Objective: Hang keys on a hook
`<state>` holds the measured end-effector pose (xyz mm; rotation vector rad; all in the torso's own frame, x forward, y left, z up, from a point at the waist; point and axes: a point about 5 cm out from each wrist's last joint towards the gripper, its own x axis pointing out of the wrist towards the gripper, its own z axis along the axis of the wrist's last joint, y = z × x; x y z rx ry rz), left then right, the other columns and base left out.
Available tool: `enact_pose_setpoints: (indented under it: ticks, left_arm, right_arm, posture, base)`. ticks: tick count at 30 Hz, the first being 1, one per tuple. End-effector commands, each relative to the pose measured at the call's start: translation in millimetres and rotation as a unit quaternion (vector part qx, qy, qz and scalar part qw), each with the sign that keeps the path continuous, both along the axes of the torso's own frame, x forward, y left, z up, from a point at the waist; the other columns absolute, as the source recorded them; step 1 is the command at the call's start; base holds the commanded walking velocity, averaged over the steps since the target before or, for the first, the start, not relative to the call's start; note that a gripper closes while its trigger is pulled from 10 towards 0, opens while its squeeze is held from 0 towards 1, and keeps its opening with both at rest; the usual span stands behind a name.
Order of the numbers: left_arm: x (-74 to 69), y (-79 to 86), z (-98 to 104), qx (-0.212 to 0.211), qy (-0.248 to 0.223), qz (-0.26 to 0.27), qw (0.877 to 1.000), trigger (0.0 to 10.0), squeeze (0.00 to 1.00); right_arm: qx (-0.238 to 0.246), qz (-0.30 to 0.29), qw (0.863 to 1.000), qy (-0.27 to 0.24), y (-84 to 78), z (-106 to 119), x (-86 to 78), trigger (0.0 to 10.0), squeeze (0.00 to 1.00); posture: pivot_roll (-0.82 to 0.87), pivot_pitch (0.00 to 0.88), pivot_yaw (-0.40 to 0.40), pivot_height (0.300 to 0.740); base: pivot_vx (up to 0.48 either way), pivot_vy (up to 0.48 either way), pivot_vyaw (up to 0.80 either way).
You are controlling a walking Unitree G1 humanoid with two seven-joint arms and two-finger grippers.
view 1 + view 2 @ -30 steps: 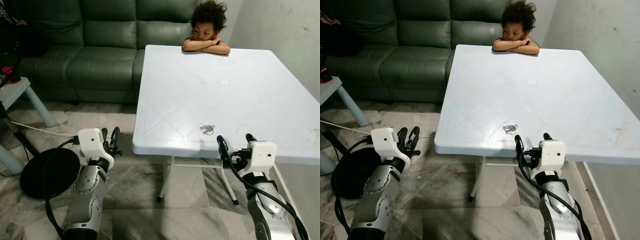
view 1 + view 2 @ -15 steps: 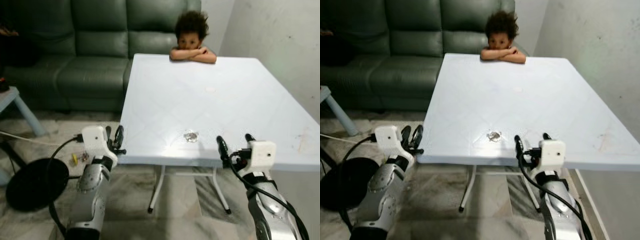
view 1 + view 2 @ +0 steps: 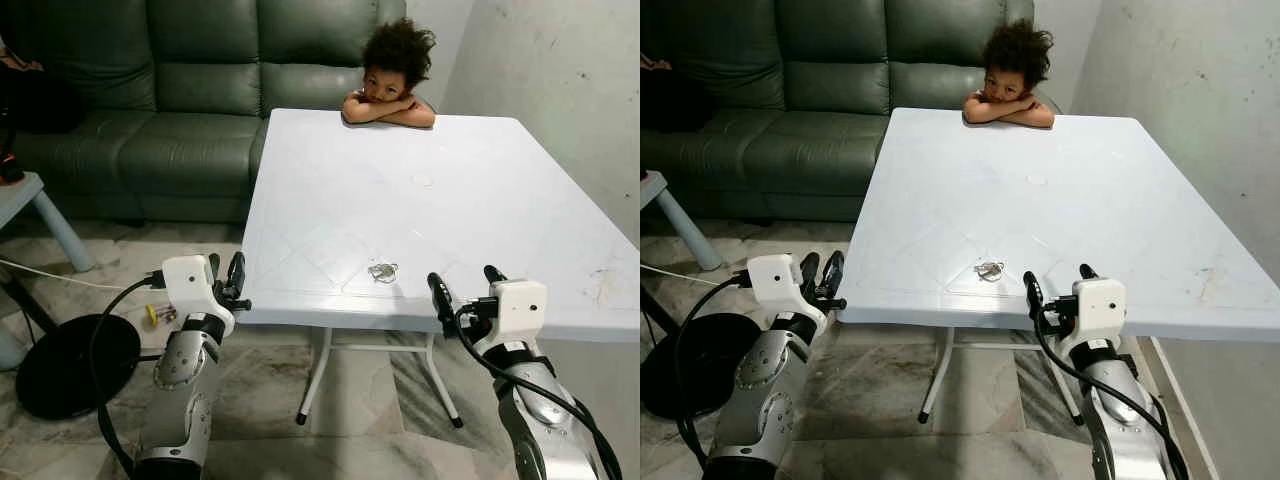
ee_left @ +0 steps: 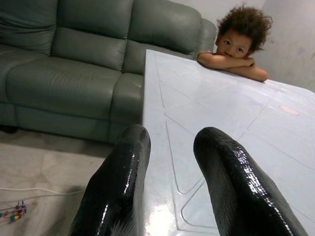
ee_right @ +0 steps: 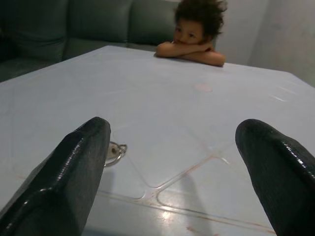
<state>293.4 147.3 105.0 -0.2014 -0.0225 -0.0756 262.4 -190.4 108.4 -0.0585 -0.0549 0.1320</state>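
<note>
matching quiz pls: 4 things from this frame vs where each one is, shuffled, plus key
Things:
1. keys
2. right gripper
3. left gripper
4. person

Places:
A. leaning on the far edge of the white table, arms folded
B. open at the table's near edge, just right of the keys
C. by the table's near left corner, above the floor
D. lying on the tabletop near the front edge

Pairs: 1-D, 2-B, 3-C, 4-A

Both arms reach forward, left hand (image 3: 226, 275) open, right hand (image 3: 466, 284) spread wide.
</note>
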Motion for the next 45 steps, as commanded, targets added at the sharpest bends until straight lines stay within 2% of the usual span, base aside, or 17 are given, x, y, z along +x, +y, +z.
enact_pose_setpoints:
  ticks: [1,18,27,35,37,42,45]
  left_arm:
    - [-1.0,-1.0,3,0.005,-0.01,-0.003,1.0,10.0,0.0]
    - [-0.8,-1.7,2,0.007,-0.009,-0.006,1.0,10.0,0.0]
    - [-4.0,-4.0,-2,0.013,-0.004,-0.013,1.0,10.0,0.0]
    - [-11.0,-7.5,2,0.02,-0.014,-0.035,0.999,10.0,0.0]
    - [-11.5,-7.7,2,0.019,-0.014,-0.036,0.999,10.0,0.0]
    - [-18.7,-14.0,4,0.03,-0.021,-0.068,0.997,10.0,0.0]
    - [-21.5,-19.7,5,0.04,-0.022,-0.086,0.995,10.0,0.0]
  right_arm:
    - [-0.009,0.009,1.0,-0.002,1.8,4,2.4,10.0,0.0]
    - [-0.011,0.017,1.0,0.001,4.4,3,1.5,10.0,0.0]
    - [-0.019,0.047,0.999,0.011,8.7,3,4.5,10.0,0.0]
    - [-0.051,0.09,0.994,0.04,15.5,3,16.5,10.0,0.0]
    - [-0.053,0.09,0.994,0.04,15.6,3,16.8,10.0,0.0]
    - [-0.056,0.065,0.995,0.053,19.6,9,31.8,10.0,0.0]
    - [-0.036,0.062,0.995,0.067,23.3,11,38.3,10.0,0.0]
  posture:
    - [0.07,0.0,-0.043,0.74]
    - [0.07,0.0,-0.037,0.74]
    - [0.07,0.0,-0.038,0.74]
    - [0.09,0.0,-0.055,0.74]
    - [0.09,0.0,-0.055,0.74]
    - [0.11,0.0,-0.064,0.74]
    - [0.11,0.0,-0.068,0.74]
  base:
    - [0.0,0.0,0.8]
    - [0.0,0.0,0.8]
    - [0.0,0.0,0.0]
    - [0.0,0.0,0.0]
    - [0.0,0.0,0.0]
    - [0.0,0.0,0.0]
    - [0.0,0.0,0.0]
